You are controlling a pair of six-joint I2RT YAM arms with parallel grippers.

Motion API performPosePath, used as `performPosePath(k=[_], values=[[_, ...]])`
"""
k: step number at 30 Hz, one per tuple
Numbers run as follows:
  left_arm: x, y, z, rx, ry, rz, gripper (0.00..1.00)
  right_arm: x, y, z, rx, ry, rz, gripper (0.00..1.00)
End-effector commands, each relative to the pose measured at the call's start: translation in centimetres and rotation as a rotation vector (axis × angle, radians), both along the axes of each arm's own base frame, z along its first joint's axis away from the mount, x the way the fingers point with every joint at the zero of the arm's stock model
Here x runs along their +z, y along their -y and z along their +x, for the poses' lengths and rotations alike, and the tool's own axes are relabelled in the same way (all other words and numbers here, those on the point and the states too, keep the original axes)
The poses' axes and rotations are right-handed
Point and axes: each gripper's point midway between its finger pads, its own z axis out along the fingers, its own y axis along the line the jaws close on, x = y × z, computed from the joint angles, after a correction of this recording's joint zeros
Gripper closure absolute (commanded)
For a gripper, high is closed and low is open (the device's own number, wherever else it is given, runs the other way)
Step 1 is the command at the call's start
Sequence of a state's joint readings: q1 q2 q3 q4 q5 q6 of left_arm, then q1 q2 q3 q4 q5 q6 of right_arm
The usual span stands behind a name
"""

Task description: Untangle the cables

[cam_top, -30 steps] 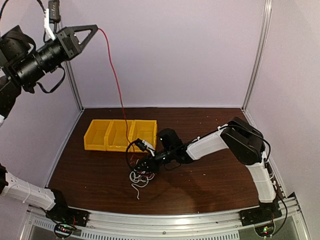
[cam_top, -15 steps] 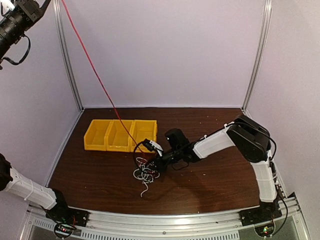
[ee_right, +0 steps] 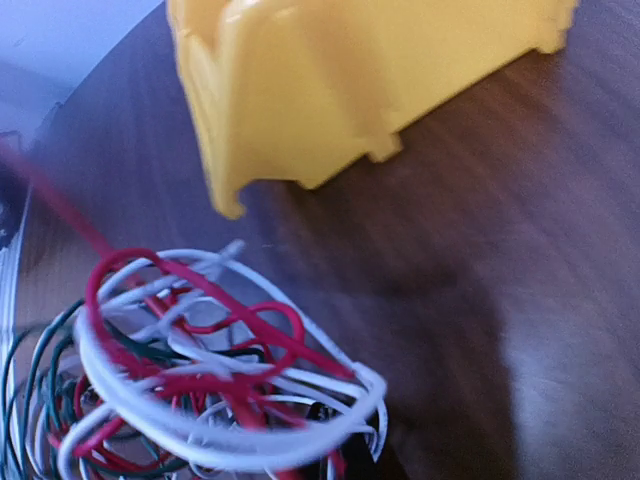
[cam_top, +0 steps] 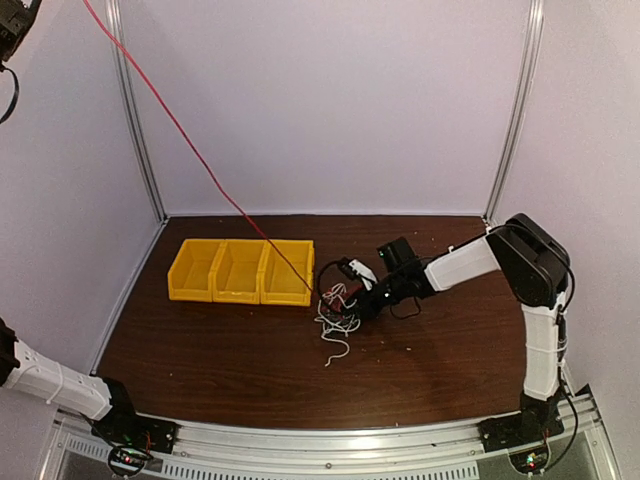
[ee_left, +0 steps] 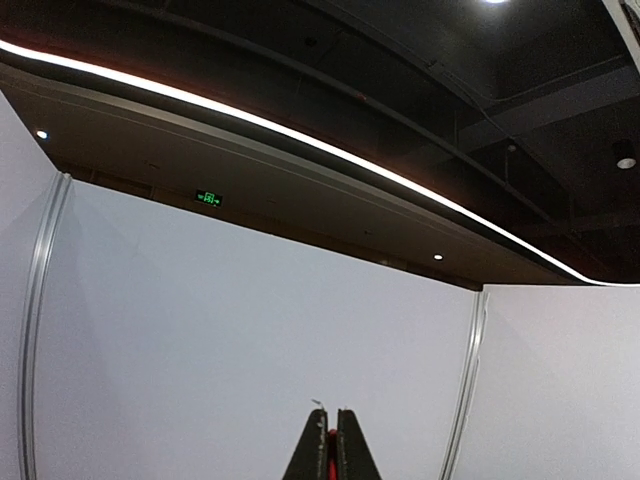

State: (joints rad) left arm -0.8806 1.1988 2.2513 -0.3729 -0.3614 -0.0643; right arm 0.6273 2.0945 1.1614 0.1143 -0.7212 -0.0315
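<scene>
The cables (cam_top: 337, 304) lie in a small knot of red, white, dark green and black wire on the dark table (cam_top: 200, 360), a little right of the middle of the overhead frame and just off the right-hand end of the row of yellow bins (cam_top: 215, 292). One white tail trails down from the knot toward the lower part of the frame. From the knot a single red cable (cam_top: 190, 146) runs taut on a diagonal, over the rightmost bin and out at the upper left corner. In the left wrist view the left gripper (ee_left: 331, 456) points up at the ceiling lights (a green exit sign is up there too), its two fingers pressed nearly together with a sliver of that red cable pinched between them. The right gripper (cam_top: 358, 297) reaches in low from the right, its tip at the knot's right edge. Its own camera shows the loops filling the lower left with a blurred bin wall above, and little of the fingers, which are shut.
</scene>
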Motion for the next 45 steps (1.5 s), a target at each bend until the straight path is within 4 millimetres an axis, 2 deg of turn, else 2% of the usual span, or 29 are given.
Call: performPosePath(k=[1, 4, 7, 12, 15, 19, 21, 25, 28, 30, 34, 37, 41, 45], values=[[1.7, -2.1, -1.1, 0.035, 0.057, -0.078, 1.0, -2.8, 6.4, 1.9, -0.138, -0.024, -0.191, 1.0], [2.1, -3.1, -1.7, 0.048, 0.07, -0.098, 1.0, -2.9, 9.0, 2.7, -0.184, -0.046, -0.191, 1.0], [1.5, -2.7, -1.2, 0.058, 0.051, -0.084, 1.0, -2.0, 10.6, 3.7, -0.246, -0.063, -0.145, 1.0], [0.8, -2.0, -0.3, 0.069, 0.022, -0.063, 1.0, 0.1, 11.2, 5.2, -0.279, -0.017, -0.127, 1.0], [1.1, -3.5, -0.7, 0.107, 0.027, -0.097, 1.0, 0.2, 12.4, 6.1, -0.34, -0.038, -0.122, 1.0], [2.2, -6.7, -2.5, 0.156, 0.07, -0.164, 1.0, -0.7, 15.4, 8.0, -0.468, -0.128, -0.089, 1.0], [2.6, -7.9, -3.3, 0.174, 0.085, -0.182, 1.0, -0.4, 17.0, 9.3, -0.517, -0.146, -0.065, 1.0], [2.0, -8.4, -2.9, 0.23, 0.061, -0.166, 1.0, 0.6, 18.7, 11.0, -0.544, -0.123, -0.055, 1.0], [0.5, -7.0, -1.5, 0.243, 0.025, -0.121, 1.0, 1.0, 19.4, 11.4, -0.546, -0.107, -0.063, 1.0], [-1.1, -4.8, 0.1, 0.232, -0.014, -0.055, 1.0, 1.5, 19.3, 11.2, -0.53, -0.09, -0.057, 1.0], [-4.9, 0.4, 3.0, 0.147, -0.093, 0.08, 1.0, 5.2, 18.6, 10.9, -0.463, 0.005, -0.011, 0.97], [-7.8, 2.7, 4.5, 0.127, -0.139, 0.152, 1.0, 8.7, 18.0, 10.5, -0.4, 0.076, 0.022, 0.88], [-11.5, 4.5, 5.9, 0.105, -0.218, 0.201, 1.0, 12.5, 17.0, 9.3, -0.315, 0.173, 0.016, 0.64], [-13.9, 6.7, 6.5, 0.029, -0.266, 0.253, 1.0, 16.8, 15.4, 7.9, -0.232, 0.28, 0.026, 0.55]])
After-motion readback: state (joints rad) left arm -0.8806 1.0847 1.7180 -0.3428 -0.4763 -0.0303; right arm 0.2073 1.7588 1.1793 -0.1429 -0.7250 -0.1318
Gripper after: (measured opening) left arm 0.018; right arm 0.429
